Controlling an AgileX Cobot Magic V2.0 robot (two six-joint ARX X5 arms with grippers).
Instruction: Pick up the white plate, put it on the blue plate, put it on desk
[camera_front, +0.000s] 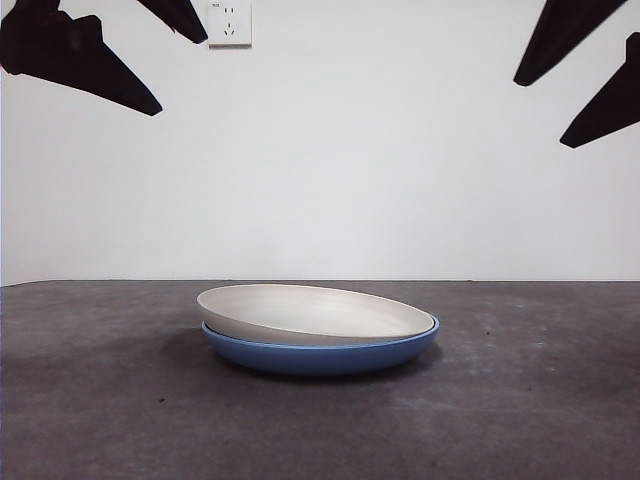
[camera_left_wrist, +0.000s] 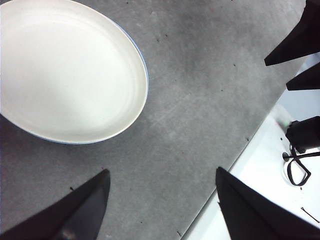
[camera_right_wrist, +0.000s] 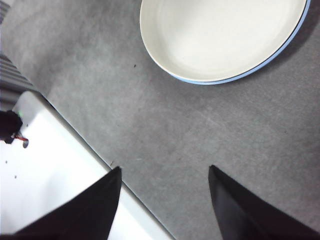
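The white plate (camera_front: 310, 315) rests inside the blue plate (camera_front: 320, 357) at the middle of the desk (camera_front: 100, 400), tipped slightly so one side rides higher. My left gripper (camera_left_wrist: 162, 172) hangs open well above the desk (camera_left_wrist: 200, 100), off to one side of the white plate (camera_left_wrist: 65, 70); only a thin blue plate rim (camera_left_wrist: 146, 70) shows there. My right gripper (camera_right_wrist: 165, 168) is likewise open and high, beside the white plate (camera_right_wrist: 220, 35) and blue plate rim (camera_right_wrist: 210, 82). Neither touches the plates. In the front view, black arm tips (camera_front: 90, 60) (camera_front: 600, 110) show at the top corners.
A white wall with a socket (camera_front: 229, 22) stands behind the desk. Past the desk edge (camera_left_wrist: 245, 145) lies a white surface with a black device and cable (camera_left_wrist: 300, 140). The right wrist view shows the same kind of edge (camera_right_wrist: 100, 155) and a dark object (camera_right_wrist: 7, 125).
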